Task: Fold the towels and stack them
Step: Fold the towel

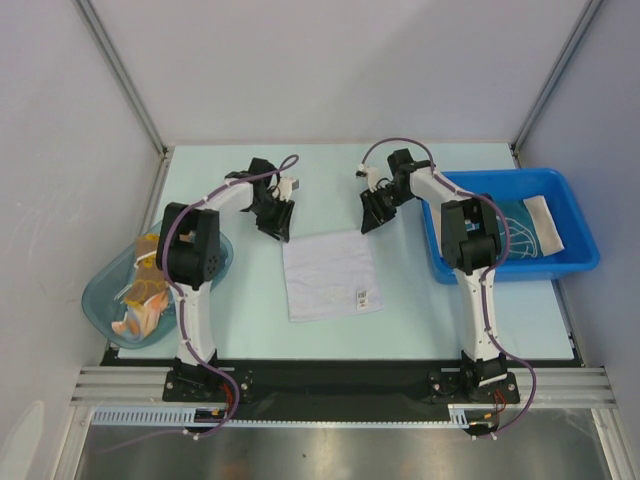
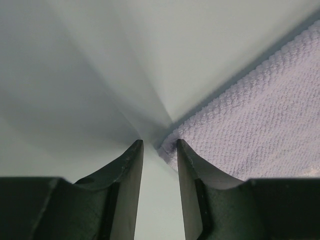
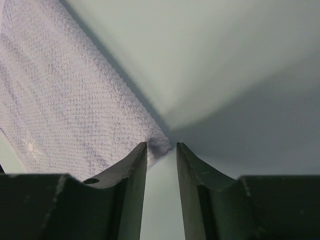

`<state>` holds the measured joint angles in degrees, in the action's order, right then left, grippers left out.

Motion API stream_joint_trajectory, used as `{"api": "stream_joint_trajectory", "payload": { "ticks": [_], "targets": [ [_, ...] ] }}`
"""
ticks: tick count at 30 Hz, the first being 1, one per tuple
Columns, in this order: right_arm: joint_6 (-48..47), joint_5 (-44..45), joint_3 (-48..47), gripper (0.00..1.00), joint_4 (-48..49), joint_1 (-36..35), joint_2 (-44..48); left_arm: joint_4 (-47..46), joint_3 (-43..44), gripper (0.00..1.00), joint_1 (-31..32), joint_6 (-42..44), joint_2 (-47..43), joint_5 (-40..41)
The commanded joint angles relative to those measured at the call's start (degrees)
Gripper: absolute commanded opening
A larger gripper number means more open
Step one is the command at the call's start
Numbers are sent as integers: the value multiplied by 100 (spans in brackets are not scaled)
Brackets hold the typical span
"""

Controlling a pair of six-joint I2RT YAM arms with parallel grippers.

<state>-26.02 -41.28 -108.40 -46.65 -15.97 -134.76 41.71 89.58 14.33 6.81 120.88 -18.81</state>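
Note:
A white towel (image 1: 330,275) lies spread flat in the middle of the pale table, a small label near its front right corner. My left gripper (image 1: 275,230) is down at its far left corner, and my right gripper (image 1: 368,222) is at its far right corner. In the left wrist view the towel (image 2: 260,120) ends in a corner lying in the gap of the open left gripper (image 2: 159,144), close to the right finger. The right wrist view shows the towel (image 3: 65,100) with its corner inside the open right gripper (image 3: 161,145), against the left finger. Neither corner is pinched.
A translucent teal tub (image 1: 100,310) at the left edge holds crumpled orange (image 1: 140,312) and brown (image 1: 148,250) towels. A blue bin (image 1: 580,255) at the right holds a teal-blue towel (image 1: 515,238) and a pale folded cloth (image 1: 545,225). Grey walls enclose the table.

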Motion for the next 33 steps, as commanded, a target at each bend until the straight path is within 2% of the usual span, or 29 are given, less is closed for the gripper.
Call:
{"api": "stream_joint_trajectory", "payload": {
  "ticks": [1,6,7,9,10,11,12,18,22,26,33],
  "targets": [
    [-96,-161,-225,32,-46,-3,-103,30,174,38,-9,233,111,-290],
    [-87,-275,-234,22,16,6,-112,82,209,28,-9,303,208,-325],
    [-113,-302,-226,17,16,6,-95,109,200,26,-9,321,199,-325],
    [-53,-320,-147,12,121,50,-51,118,218,15,-18,339,199,-360],
    [-17,-320,-129,6,182,67,-24,118,226,10,-18,339,182,-369],
    [9,-320,-120,3,218,85,-15,118,235,0,-18,339,182,-378],
    [27,-337,-120,0,227,120,28,118,261,0,-26,330,182,-456],
    [229,-302,73,0,604,225,432,284,770,0,-97,207,129,-554],
    [299,-197,555,0,1200,234,844,460,1079,0,-88,154,-2,-484],
    [396,-170,1029,0,1650,234,1267,452,956,0,-71,110,-432,-458],
    [563,32,1996,0,2142,234,2110,232,237,1,-53,49,-1022,-71]
  ]
}}
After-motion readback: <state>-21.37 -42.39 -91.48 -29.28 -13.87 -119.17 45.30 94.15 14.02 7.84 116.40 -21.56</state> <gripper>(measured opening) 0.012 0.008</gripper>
